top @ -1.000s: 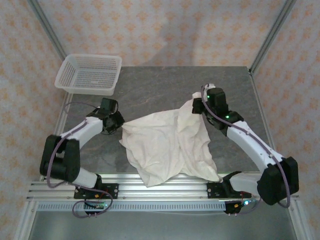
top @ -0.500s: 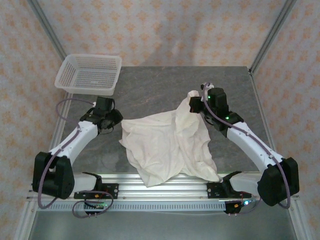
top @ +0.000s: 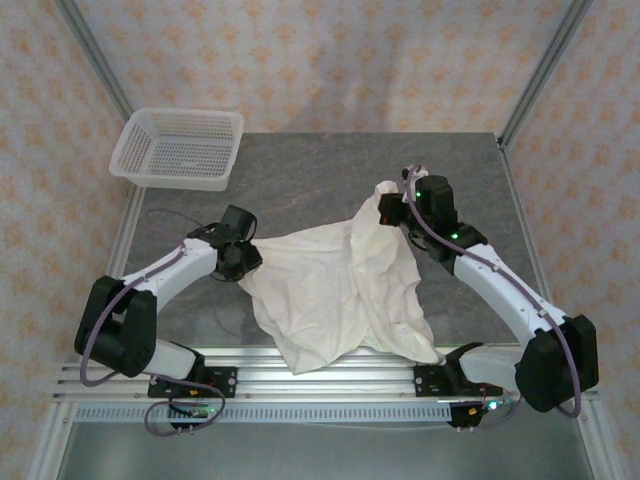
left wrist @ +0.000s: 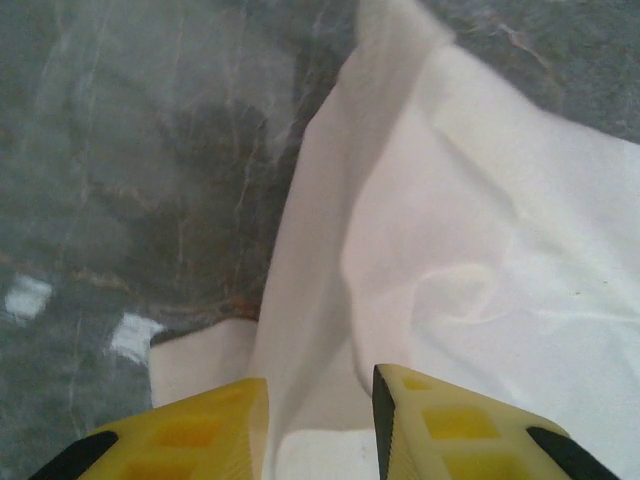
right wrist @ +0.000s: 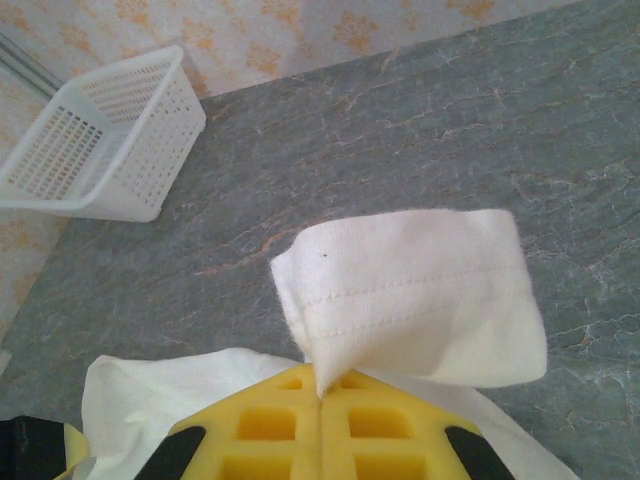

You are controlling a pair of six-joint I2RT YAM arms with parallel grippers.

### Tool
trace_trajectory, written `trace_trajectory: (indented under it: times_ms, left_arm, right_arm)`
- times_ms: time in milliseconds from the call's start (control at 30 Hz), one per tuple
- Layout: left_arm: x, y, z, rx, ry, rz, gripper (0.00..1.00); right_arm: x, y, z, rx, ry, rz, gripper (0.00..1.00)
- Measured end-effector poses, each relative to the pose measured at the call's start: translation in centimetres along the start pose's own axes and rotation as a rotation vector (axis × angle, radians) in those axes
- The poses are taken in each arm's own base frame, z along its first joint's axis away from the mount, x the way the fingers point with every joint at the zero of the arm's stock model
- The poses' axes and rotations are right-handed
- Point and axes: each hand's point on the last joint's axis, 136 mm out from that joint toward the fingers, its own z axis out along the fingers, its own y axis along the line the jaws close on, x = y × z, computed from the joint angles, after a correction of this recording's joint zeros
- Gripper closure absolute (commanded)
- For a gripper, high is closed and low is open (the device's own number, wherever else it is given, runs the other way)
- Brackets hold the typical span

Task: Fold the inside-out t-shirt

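Grey marbled table (top: 330, 165) under patterned walls, with a cream t-shirt (top: 335, 285) spread across its near half.

Closest to me the t-shirt's lower corner droops over the front rail (top: 262, 385); from there it runs back across the middle of the table, wrinkled and uneven. At its left edge sits the left gripper (top: 243, 262), jaws a narrow way apart, with a ridge of cloth lying just under the gap (nothing pinched that I can make out). It is probably lining up to take that edge. Farther back the right gripper (top: 392, 208) is clamped tight on a stitched sleeve hem and holds that corner up off the table. The cloth pulls toward it, which I'd judge helps to flatten it. The white basket (top: 180, 148) sits at the far left corner, well apart.
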Motion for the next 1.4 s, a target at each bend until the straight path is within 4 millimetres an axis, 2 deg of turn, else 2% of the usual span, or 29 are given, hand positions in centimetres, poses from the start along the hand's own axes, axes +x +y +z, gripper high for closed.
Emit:
trace_trajectory:
  times_ms: [167,267,333,633,900,1033,1167,1400]
  left_arm:
    - [1.2,-2.1,-2.1,0.088,-0.018,-0.165,0.37]
    - [1.8,-3.1,-3.4,0.133,-0.035,-0.255,0.36]
    - [1.9,-3.1,-3.3,0.132,-0.033,-0.335,0.36]
    - [2.1,-2.1,0.4,-0.008,-0.016,-0.545,0.4]
    - [1.0,-2.4,0.9,0.018,-0.075,-0.669,0.41]
    - [0.7,-1.3,1.7,0.018,-0.094,-0.732,0.42]
    - [0.5,-0.2,2.5,0.014,-0.102,-0.78,0.54]
    - [-0.3,-0.5,2.6,0.045,-0.113,-0.801,0.72]
  right_arm:
    - [-0.5,0.4,-0.7,-0.011,-0.022,-0.003,1.0]
    - [-0.7,0.5,-0.9,-0.013,-0.028,-0.004,1.0]
    - [-0.7,0.5,-0.9,-0.013,-0.028,-0.003,1.0]
    - [-0.7,0.5,-0.9,-0.014,-0.027,0.0,1.0]
    - [-0.8,0.6,-1.4,-0.018,-0.034,-0.009,1.0]
    - [-1.0,0.8,-1.6,-0.025,-0.04,-0.011,1.0]
    - [-0.7,0.8,-1.6,-0.027,-0.029,-0.01,1.0]
    - [-0.5,0.9,-1.6,-0.031,-0.02,-0.009,1.0]
